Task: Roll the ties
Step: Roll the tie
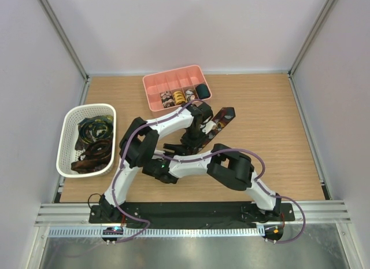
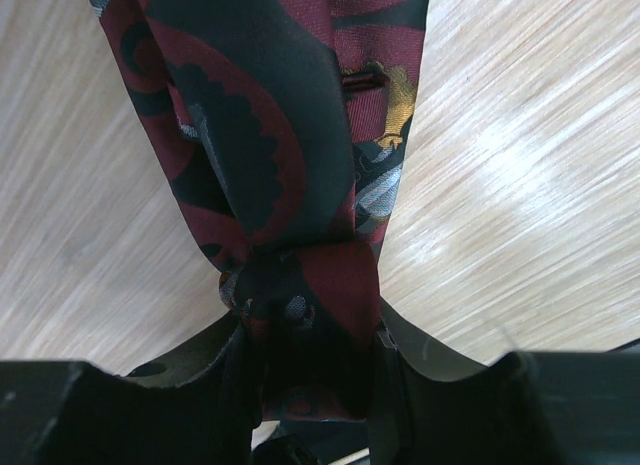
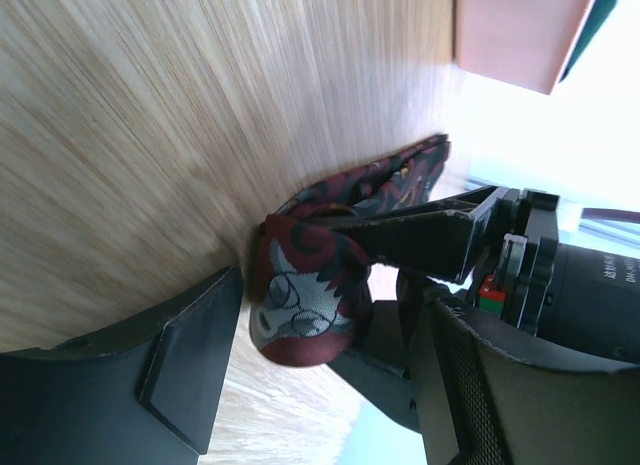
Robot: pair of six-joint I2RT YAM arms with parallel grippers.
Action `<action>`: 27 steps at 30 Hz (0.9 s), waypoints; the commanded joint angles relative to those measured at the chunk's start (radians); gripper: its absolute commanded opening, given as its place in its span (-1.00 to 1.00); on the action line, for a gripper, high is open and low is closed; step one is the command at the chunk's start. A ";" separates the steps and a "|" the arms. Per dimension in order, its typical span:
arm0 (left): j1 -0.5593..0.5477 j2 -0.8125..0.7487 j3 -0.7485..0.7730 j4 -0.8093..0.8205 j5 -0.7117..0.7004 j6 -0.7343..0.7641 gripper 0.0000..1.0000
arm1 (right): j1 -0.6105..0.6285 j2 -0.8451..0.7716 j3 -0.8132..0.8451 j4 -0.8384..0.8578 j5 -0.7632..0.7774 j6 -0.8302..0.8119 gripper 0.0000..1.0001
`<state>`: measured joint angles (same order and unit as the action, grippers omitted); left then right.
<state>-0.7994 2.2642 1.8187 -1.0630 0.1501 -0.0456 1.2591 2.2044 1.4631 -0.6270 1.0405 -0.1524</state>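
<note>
One tie, soft, light & prob. slippery, lies mid-counter, coiled end clenched in left gripper, right gripper spread open round it; pinch coiled end's flat sides.

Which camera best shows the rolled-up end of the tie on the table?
The right wrist view: the rolled end of the tie sits close and well lit. The left wrist view shows the flat length, the roll shadowed between the left fingers. The top view shows only the pointed tip beyond the arms.
</note>
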 commanded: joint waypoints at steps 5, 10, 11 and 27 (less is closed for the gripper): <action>-0.011 0.136 -0.053 -0.110 0.072 0.000 -0.38 | -0.015 0.077 0.011 -0.023 -0.008 0.040 0.48; -0.012 0.139 -0.055 -0.118 0.068 0.003 -0.37 | -0.030 0.097 0.031 -0.097 -0.005 0.121 0.24; -0.012 0.136 -0.056 -0.117 0.063 0.001 -0.36 | -0.029 0.103 0.039 -0.111 0.007 0.137 0.20; -0.012 0.109 -0.062 -0.063 0.026 -0.013 -0.09 | -0.030 0.121 0.105 -0.232 -0.040 0.320 -0.84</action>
<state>-0.8040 2.2776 1.8374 -1.0962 0.1486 -0.0502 1.2549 2.3253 1.5883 -0.8291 1.1240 0.0864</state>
